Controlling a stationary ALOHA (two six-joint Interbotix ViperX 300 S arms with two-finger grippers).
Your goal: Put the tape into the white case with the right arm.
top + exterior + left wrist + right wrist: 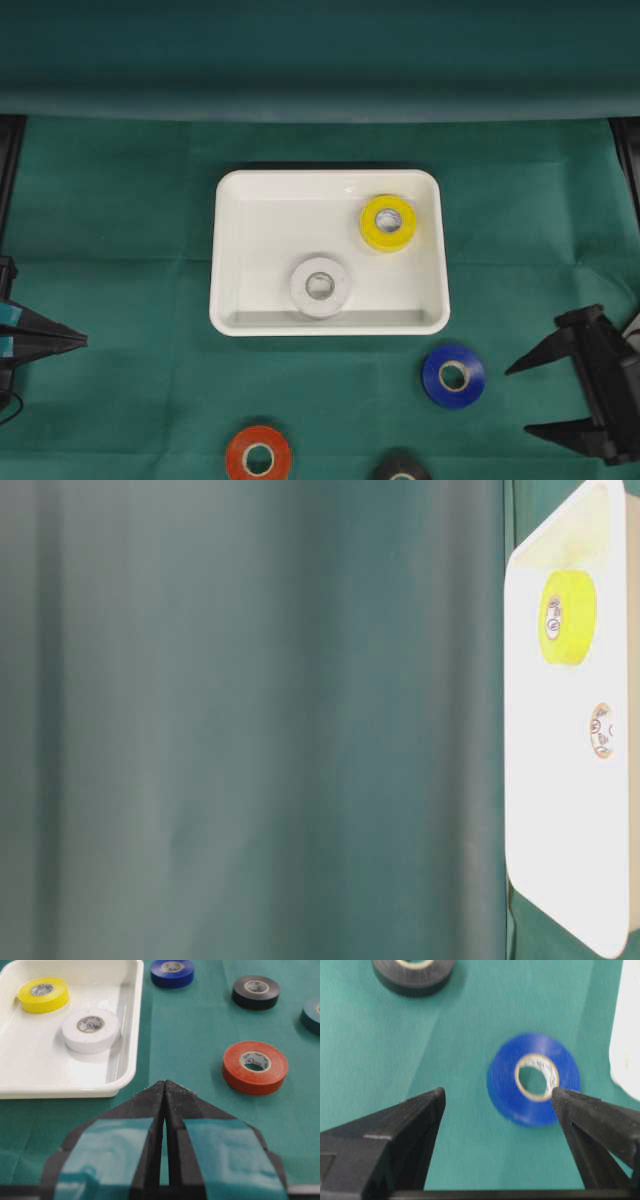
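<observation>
We see the right hand (518, 400) at the right edge of the worktop (120, 250), its two pointed black fingers (422, 1110) spread wide apart and gripping nothing. In the right wrist view the blue tape (534, 1079) lies flat on the green cloth just ahead of the fingertips, nearer the right-hand finger of that view, whose tip seems to overlap the roll's edge; we cannot tell whether it touches. From overhead the blue tape (453, 376) sits just left of the hand and just outside the near right corner of the white case (228, 250), apart from its rim.

Inside the case we see a yellow tape (388, 222) near the far right corner and a white tape (320, 286) towards the near wall, both lying flat. A red tape (259, 455) and a black tape (401, 470) rest on the cloth along the near edge, well clear of the case.

The left hand (164, 1086) sits at the left edge, its teal-striped fingers pressed together on nothing.
</observation>
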